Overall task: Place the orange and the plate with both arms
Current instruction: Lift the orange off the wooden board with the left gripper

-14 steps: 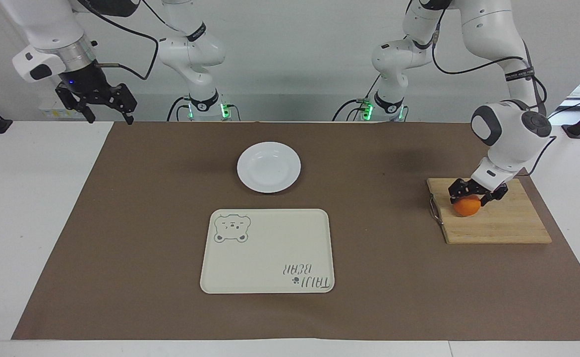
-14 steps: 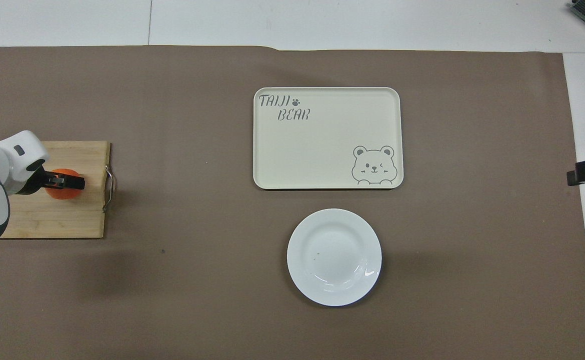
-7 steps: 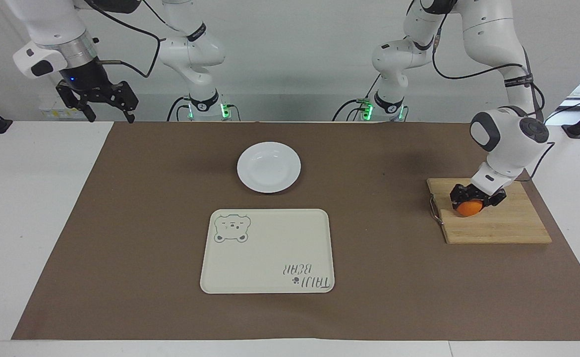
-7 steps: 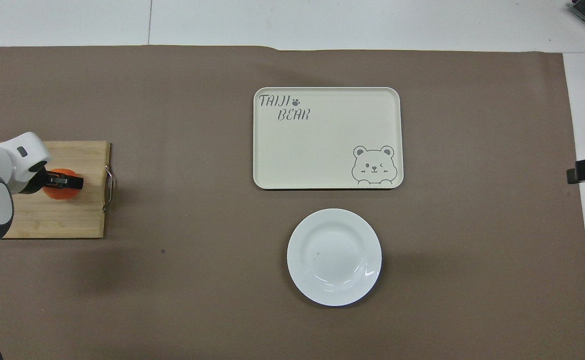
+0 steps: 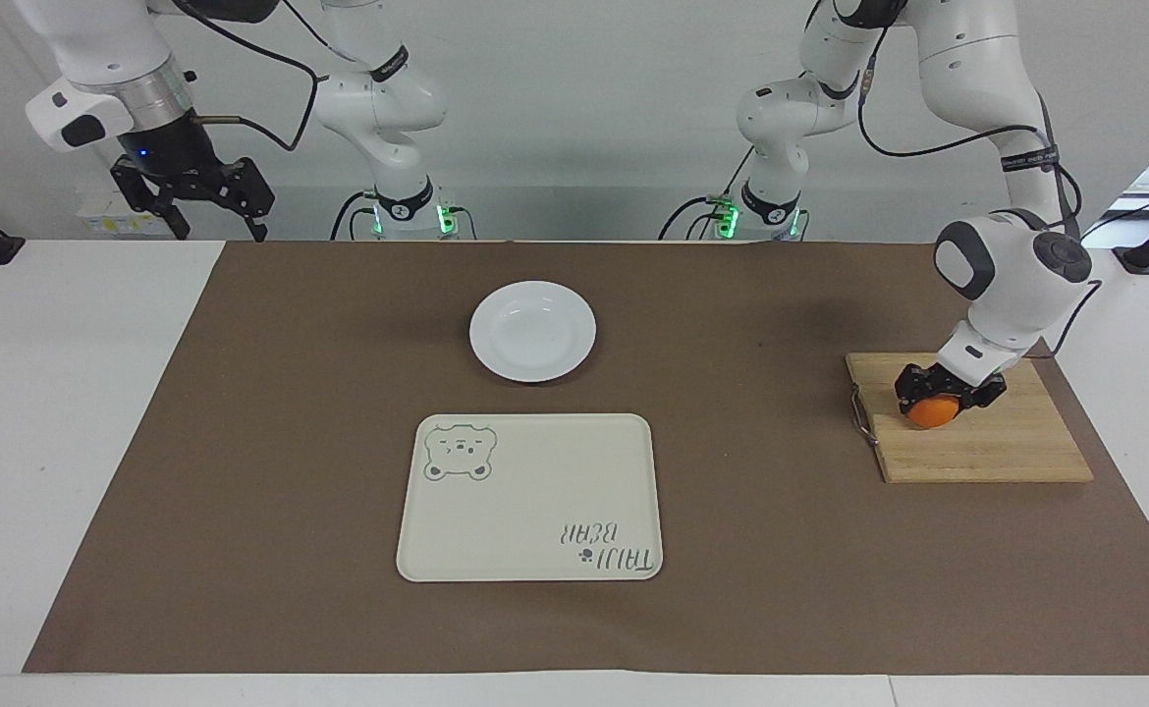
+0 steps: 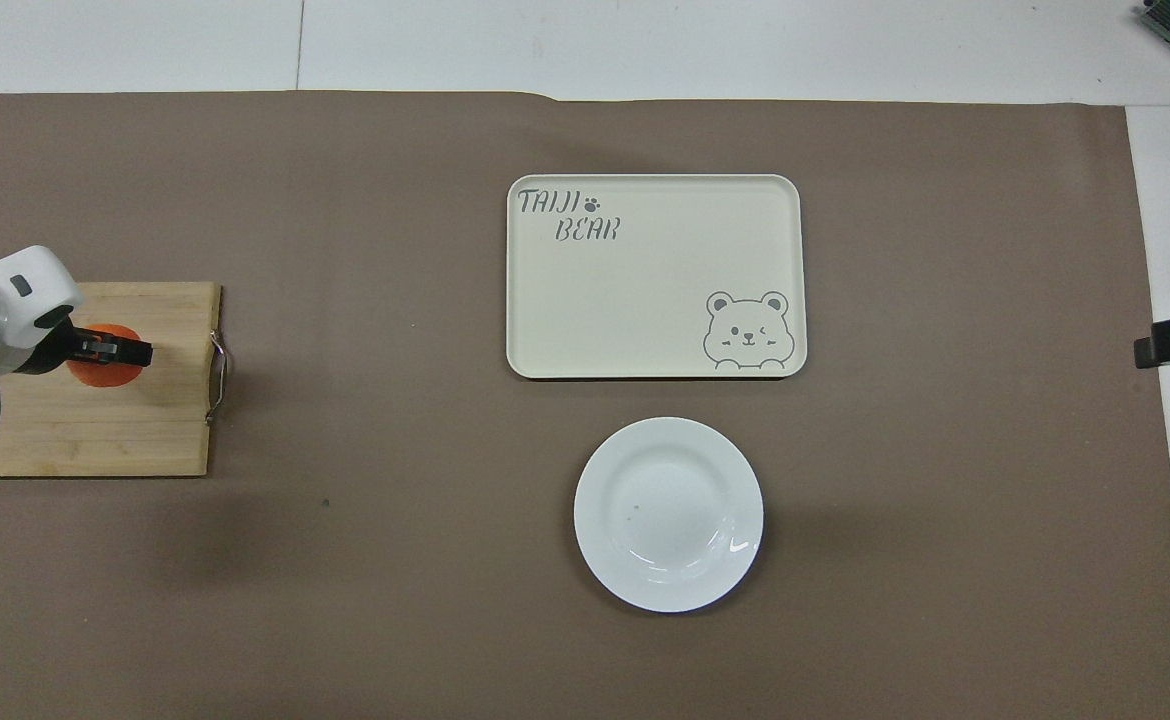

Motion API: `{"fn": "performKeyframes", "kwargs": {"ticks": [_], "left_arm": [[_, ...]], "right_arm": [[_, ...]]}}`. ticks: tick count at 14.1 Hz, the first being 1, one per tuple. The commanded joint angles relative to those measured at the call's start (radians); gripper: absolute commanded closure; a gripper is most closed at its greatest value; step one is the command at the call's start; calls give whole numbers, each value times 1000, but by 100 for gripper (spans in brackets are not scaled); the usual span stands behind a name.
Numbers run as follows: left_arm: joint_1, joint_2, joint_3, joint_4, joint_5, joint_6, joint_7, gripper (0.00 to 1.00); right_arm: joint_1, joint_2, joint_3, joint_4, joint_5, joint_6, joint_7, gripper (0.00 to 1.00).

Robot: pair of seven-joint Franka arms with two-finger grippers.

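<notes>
1. R gripper (image 5: 209,208): up in the air at the right arm's end of the table, over the edge where brown mat (image 5: 270,471) meets white tabletop (image 5: 54,432). Fingers spread apart, nothing between them. Arm waits. Only partly in overhead view, at the right edge.
2. Plate (image 5: 532,331): white, round, glossy, bare; flat on mat near table middle, nearer to robots than the tray. Overhead view: plate (image 6: 668,514) just beside tray's near edge, small gap, not touching.
3. Tray (image 5: 529,497): cream, rectangular, bear face + "TAIJI BEAR" print, bare; on mat, farther from robots than plate. Overhead: tray (image 6: 655,276).
4. Cutting board (image 5: 987,437): wood w/ metal handle on the side facing table middle; lies toward the left arm's end of the table, well apart from plate & tray. Overhead: cutting board (image 6: 105,430).
5. Orange (image 5: 930,412): over the board, just above or barely on it; can't tell if it touches. Overhead: orange (image 6: 97,372) partly covered by fingers.
6. L gripper (image 5: 948,390): low over the board, fingers clamped on orange from both sides. Overhead: L gripper (image 6: 105,350) over the board's half nearer the handle.
</notes>
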Motion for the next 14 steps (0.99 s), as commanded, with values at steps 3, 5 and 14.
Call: {"fn": "performKeyframes", "kwargs": {"ticks": [3, 5, 14], "left_arm": [[-5, -58, -11, 174, 11, -259, -31, 100], [-17, -94, -12, 254, 11, -396, -77, 100], [-144, -186, -75, 290, 13, -561, -367, 100]], "right_arm": [[-6, -18, 5, -20, -3, 13, -17, 0], [-6, -18, 5, -20, -3, 13, -17, 0], [-8, -17, 5, -19, -3, 13, -21, 0]]}}
